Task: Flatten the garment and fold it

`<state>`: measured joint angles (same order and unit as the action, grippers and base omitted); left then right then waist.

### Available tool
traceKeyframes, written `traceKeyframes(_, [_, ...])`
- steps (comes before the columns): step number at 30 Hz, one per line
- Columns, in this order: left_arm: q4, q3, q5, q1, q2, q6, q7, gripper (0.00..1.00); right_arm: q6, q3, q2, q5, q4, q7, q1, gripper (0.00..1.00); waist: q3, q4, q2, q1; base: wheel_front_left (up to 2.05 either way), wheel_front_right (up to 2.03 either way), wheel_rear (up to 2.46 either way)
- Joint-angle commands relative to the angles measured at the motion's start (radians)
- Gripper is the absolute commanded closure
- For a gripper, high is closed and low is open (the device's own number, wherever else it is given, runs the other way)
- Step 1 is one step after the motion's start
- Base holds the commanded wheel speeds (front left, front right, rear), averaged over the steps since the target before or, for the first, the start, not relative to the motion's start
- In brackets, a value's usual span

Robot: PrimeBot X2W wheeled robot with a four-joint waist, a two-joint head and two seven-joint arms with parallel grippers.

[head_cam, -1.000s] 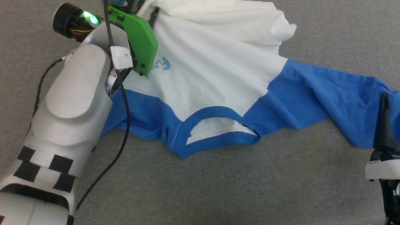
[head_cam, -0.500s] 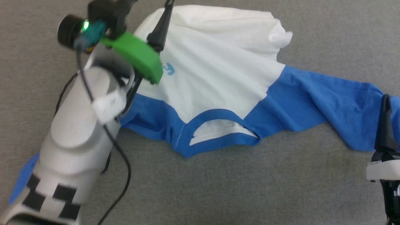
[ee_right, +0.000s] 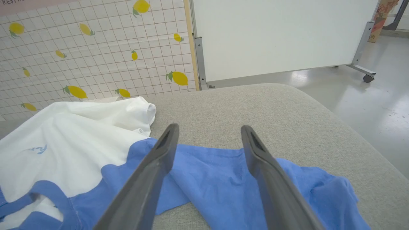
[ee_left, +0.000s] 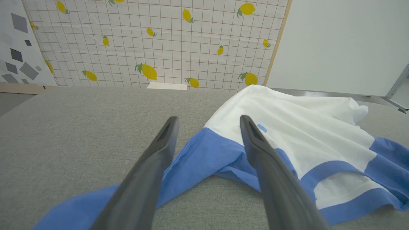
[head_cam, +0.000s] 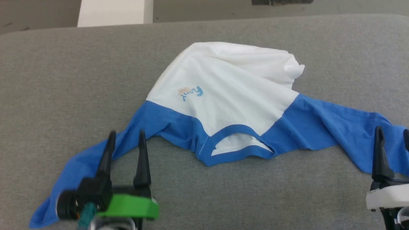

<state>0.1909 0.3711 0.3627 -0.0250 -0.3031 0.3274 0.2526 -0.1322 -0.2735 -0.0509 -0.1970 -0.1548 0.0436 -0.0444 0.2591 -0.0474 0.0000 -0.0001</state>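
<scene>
One grey padded surface (head_cam: 64, 80) carries one garment (head_cam: 230, 92), lying print side up near the middle. Its long axis runs sleeve to sleeve across my head view, with the collar toward me and the white body (head_cam: 243, 73) rumpled toward the far edge. There are two blue sleeves: the left sleeve (head_cam: 96, 156) trails to my near left corner and the right sleeve (head_cam: 335, 127) reaches the right edge. There are two grippers: the left gripper (head_cam: 126, 132) hangs over the left sleeve and the right gripper (head_cam: 393, 129) over the right sleeve near its cuff. Each has its two fingers apart with nothing between them. I judge that flattening turns on the white body, which lies beyond both sets of fingertips. Its crumpled corner (head_cam: 292, 68) sits rightward, so the right arm looks nearer. There is one neckline (head_cam: 238, 129) and one chest print (head_cam: 190, 92).
</scene>
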Motion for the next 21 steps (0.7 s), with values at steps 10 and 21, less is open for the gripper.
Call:
traceKeyframes(10, [0.032, -0.036, -0.043, 0.081, 0.019, -0.022, 0.009, 0.0, 0.002, -0.059, -0.014, 0.039, -0.028, -0.119, 0.008, 0.0, -0.011, 0.057, 0.0, 0.0001, 0.0, 0.0, 0.0])
traceKeyframes(21, [0.015, -0.034, -0.064, 0.044, 0.051, -0.066, 0.009, 0.0, 0.002, -0.094, -0.202, -0.044, 0.102, -0.581, 0.075, 0.0, 0.069, 0.059, 0.0, 0.0001, 0.0, 0.0, 0.0])
